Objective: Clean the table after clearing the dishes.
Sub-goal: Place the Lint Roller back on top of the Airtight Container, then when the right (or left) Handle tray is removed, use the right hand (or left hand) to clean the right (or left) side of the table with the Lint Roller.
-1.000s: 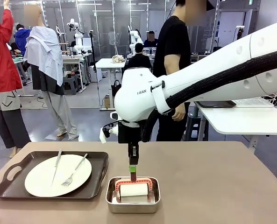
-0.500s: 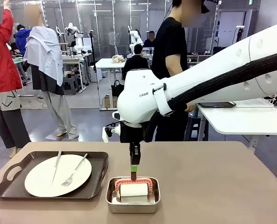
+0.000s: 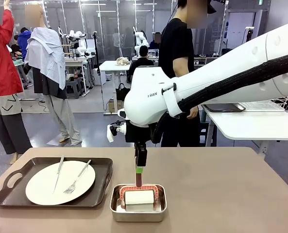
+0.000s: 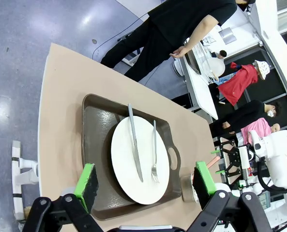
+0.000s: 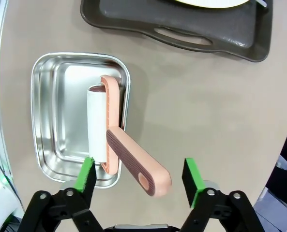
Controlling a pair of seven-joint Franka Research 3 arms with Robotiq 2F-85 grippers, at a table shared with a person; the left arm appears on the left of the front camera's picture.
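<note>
On the left of the beige table [image 3: 221,194] lies a dark brown tray [image 3: 100,191] carrying a white plate [image 3: 42,187] with a knife [image 3: 59,172] and a fork [image 3: 78,177]. My right gripper [image 5: 139,175] hangs open over a steel pan [image 5: 56,96]. In the pan rests a lint roller [image 5: 96,123], and its salmon handle [image 5: 133,162] slants up between the green pads, with a gap on each side. In the front view the right gripper [image 3: 139,178] stands edge-on above the roller [image 3: 139,198]. My left gripper [image 4: 145,183] is open off to the side, facing across toward the plate [image 4: 128,154] and tray [image 4: 97,125], holding nothing.
A person in black [image 3: 180,58] stands at the far side of the table. A smaller white table [image 3: 250,124] is behind on the right. The right half of the beige top lies bare.
My right gripper was shut on the roller's handle and has now opened, letting it go. The arm has drifted slightly up and right. The person has shifted a little.
</note>
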